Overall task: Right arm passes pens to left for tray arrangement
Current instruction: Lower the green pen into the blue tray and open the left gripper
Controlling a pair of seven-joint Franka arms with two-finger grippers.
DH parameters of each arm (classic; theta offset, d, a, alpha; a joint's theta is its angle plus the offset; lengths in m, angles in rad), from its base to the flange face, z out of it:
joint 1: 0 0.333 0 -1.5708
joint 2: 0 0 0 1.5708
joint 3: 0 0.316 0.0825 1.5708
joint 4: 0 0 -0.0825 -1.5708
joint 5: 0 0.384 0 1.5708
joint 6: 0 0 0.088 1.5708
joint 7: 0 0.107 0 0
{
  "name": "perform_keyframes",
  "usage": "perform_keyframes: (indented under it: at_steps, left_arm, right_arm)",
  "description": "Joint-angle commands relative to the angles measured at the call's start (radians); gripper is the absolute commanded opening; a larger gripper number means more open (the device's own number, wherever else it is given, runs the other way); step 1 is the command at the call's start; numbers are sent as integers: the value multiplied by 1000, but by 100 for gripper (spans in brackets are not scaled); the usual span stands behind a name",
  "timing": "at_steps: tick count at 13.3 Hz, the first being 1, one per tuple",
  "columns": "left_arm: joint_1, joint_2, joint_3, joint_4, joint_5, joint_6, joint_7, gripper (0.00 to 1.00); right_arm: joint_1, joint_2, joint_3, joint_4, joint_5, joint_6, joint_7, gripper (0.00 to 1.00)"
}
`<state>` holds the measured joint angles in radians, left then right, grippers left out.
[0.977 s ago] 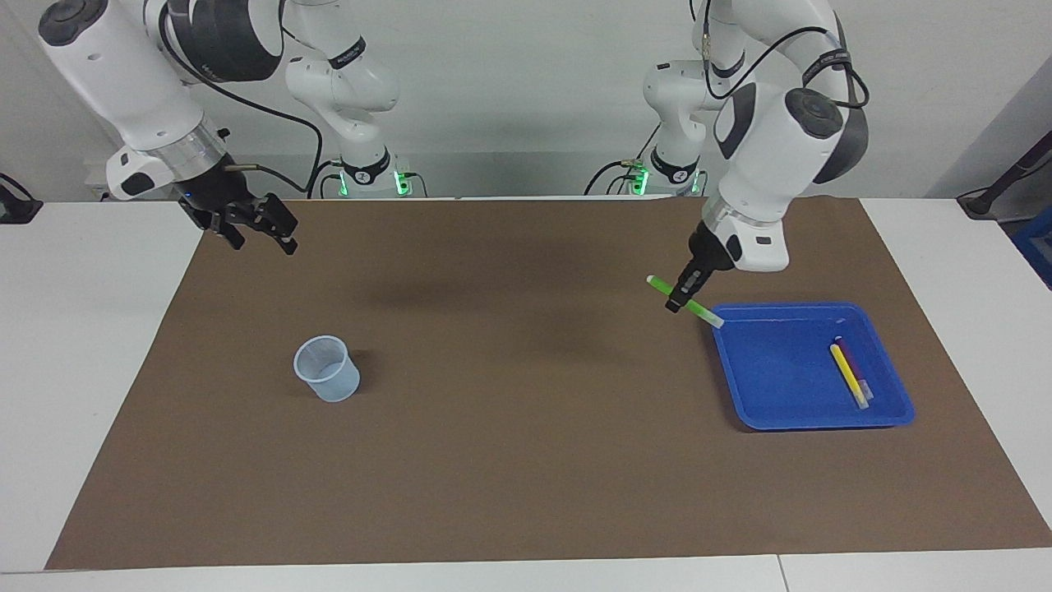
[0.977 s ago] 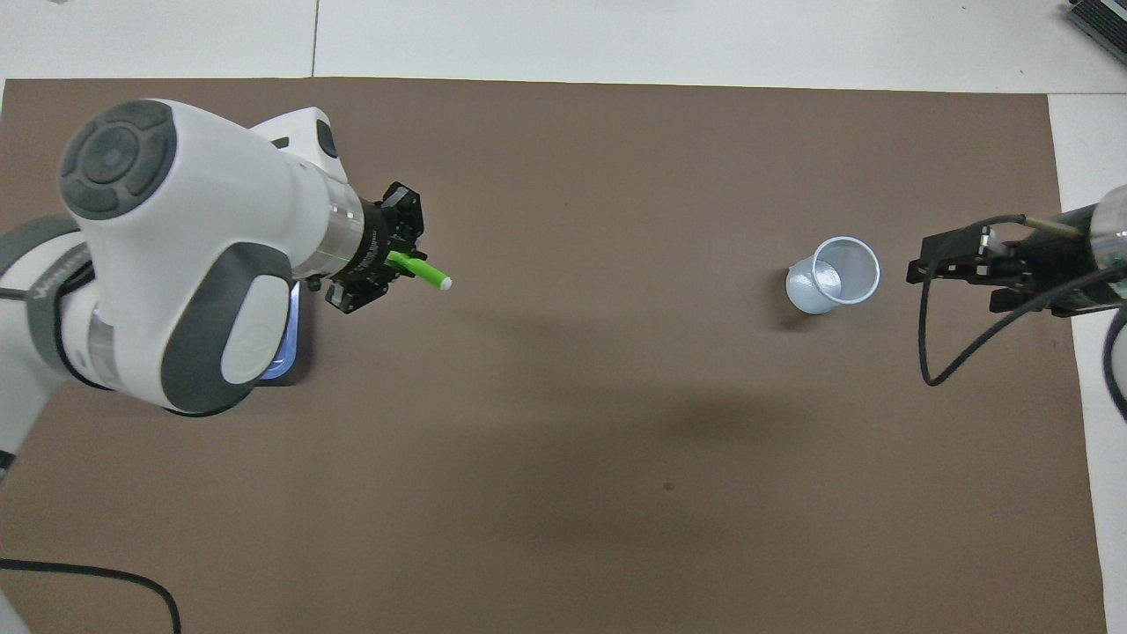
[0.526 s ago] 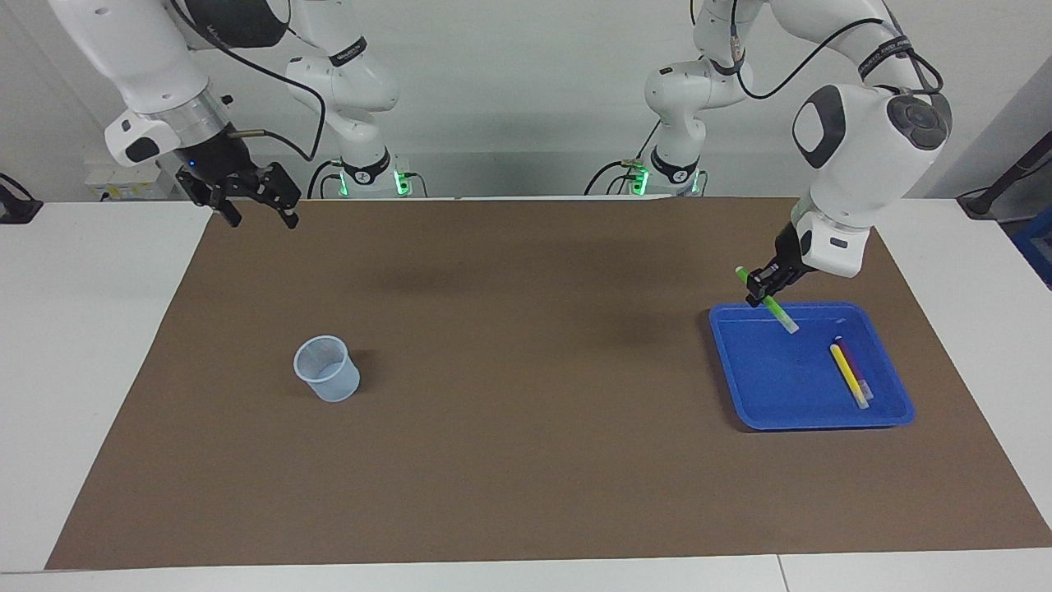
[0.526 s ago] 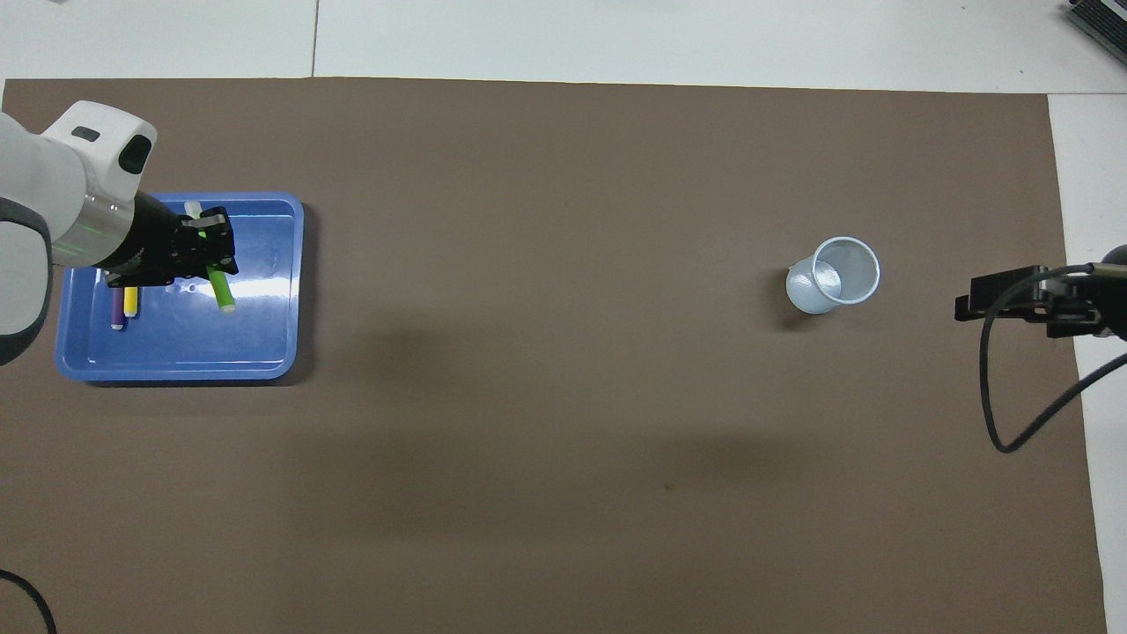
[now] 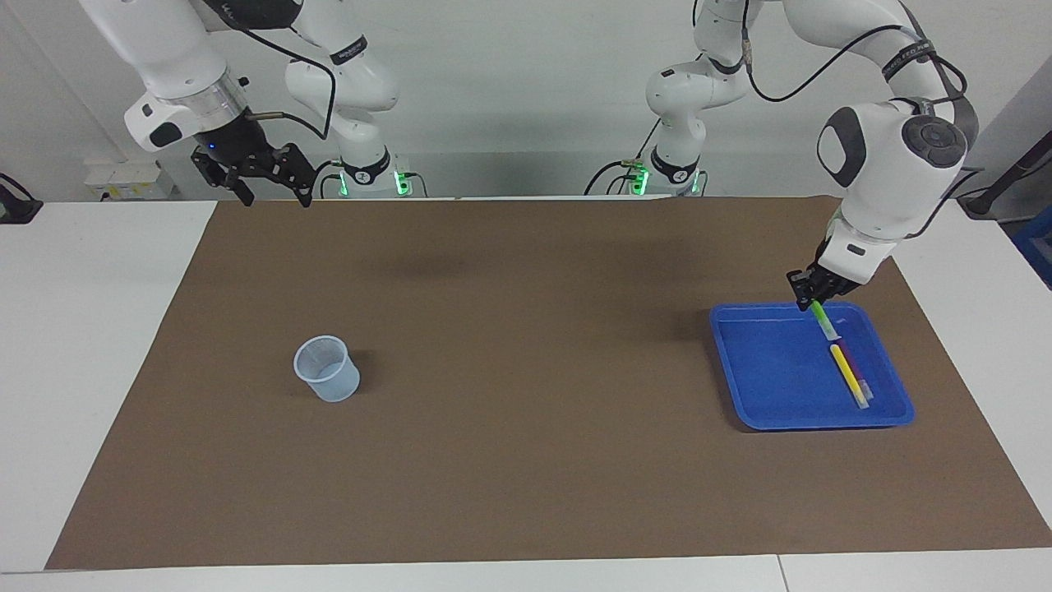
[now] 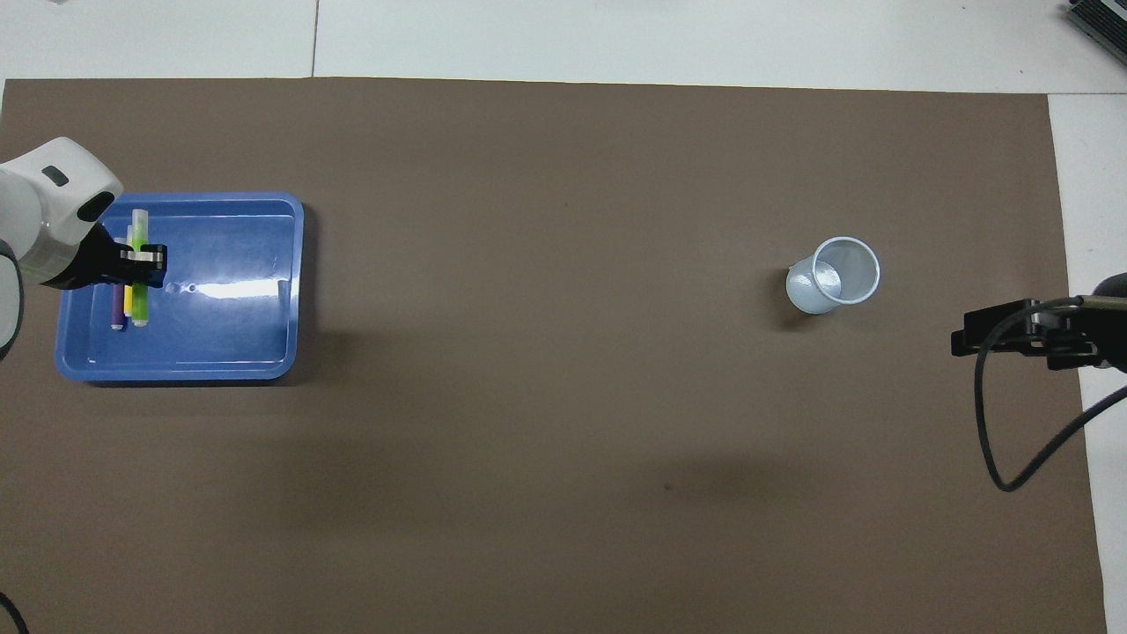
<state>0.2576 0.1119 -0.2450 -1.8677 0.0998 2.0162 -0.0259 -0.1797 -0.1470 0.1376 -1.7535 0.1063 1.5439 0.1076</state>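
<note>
The blue tray [image 5: 764, 395] [image 6: 229, 339] lies at the left arm's end of the table. A yellow pen [image 5: 846, 372] [image 6: 128, 301] and a purple pen [image 5: 856, 374] [image 6: 117, 308] lie side by side in it. My left gripper [image 5: 809, 296] [image 6: 141, 258] is shut on the green pen [image 5: 825, 323] [image 6: 139, 227]. It holds the pen about level, well above the tray, in line with the yellow pen. My right gripper [image 5: 265, 179] [image 6: 961, 329] hangs open with nothing in it, over the mat's edge at the right arm's end.
A small translucent cup [image 5: 326, 370] [image 6: 835, 275] stands upright on the brown mat [image 5: 526, 411] toward the right arm's end. The right arm's black cable [image 6: 990, 414] loops down beside its gripper.
The left gripper has carried the green pen from the tray's edge to over the tray, turning it in line with the yellow pen. The right gripper has drawn back toward its base.
</note>
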Motion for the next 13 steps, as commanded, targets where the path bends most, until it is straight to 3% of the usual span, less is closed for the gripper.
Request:
perform_keyframes:
  at_steps: [1, 6, 8, 11, 13]
  left_arm:
    - [19, 2, -8, -108, 21, 157, 17, 0]
    - [-13, 132, -10, -134, 35, 271, -96, 0]
    - [-55, 144, -10, -163, 35, 317, -192, 0]
    - [-41, 144, -8, -272, 35, 448, -193, 0]
    - [-38, 144, -10, -291, 35, 475, -190, 0]
  right_arm:
    - [-27, -25, 2, -32, -40, 27, -63, 100]
    - [-41, -25, 2, -43, -57, 62, -88, 100]
    - [-41, -25, 2, -41, -57, 67, -88, 100]
    - [-29, -25, 4, -41, -57, 67, -86, 100]
    - [-24, -23, 5, -40, -57, 67, -85, 100]
